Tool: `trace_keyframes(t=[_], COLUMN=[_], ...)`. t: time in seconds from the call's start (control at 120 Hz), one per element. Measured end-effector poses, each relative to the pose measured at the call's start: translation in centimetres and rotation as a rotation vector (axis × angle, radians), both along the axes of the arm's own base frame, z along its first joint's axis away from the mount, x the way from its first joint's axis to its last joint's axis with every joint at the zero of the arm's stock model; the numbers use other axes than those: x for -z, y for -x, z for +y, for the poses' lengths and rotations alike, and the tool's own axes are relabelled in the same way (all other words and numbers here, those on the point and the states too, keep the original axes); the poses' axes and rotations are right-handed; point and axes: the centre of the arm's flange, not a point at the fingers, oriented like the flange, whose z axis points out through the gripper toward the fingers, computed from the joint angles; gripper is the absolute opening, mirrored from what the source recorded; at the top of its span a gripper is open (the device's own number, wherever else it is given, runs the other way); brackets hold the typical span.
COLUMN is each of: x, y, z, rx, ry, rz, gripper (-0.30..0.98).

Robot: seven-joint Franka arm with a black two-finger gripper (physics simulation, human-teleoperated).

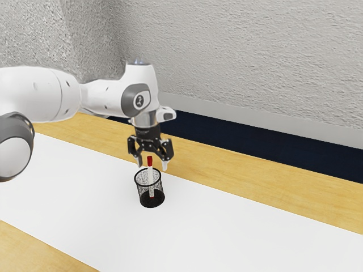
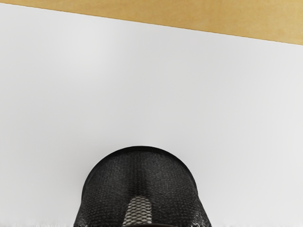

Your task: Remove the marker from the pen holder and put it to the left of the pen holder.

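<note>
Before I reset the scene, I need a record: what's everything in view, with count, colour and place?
Marker: one, white with red ends, upright in the holder
Holder: one, black mesh, on the mat
Mat: one, white, on the table
Table: one, light wood
Band: one, dark blue, beyond the table
Skirting: one, pale grey, below the wall
Wall: grey, rough, at the back
Arm: one, white and grey, above the table
Gripper: one, black, open above the holder

Red cap on white marker
</note>
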Motion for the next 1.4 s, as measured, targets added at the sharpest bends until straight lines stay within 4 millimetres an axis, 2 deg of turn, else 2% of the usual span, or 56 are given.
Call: trace_keyframes(t=[0.167,0.3,0.358,0.558,1.025,1.075,1.225,1.3,1.4], x=[-0.1,-0.7,-1.0,-1.0,-2.2,-3.4,-9.1,-11.7,-14.8], y=[0.1,0.0,0.1,0.4,0.4,0.8,4.3,4.9,4.5], z=[0.0,0.0,0.7,1.2,0.8,0.4,-0.3,0.0,1.7], rx=[-0.011,-0.014,-0.023,-0.031,-0.029,-0.023,-0.009,-0.008,-0.030], ry=[0.004,0.005,0.000,-0.005,-0.005,-0.003,0.012,0.009,-0.006], rz=[0.000,-0.007,-0.005,0.017,0.005,-0.009,-0.065,-0.105,-0.161], gripper=[0.64,0.41,0.33,0.12,-0.04,-0.06,-0.08,-0.08,-0.09])
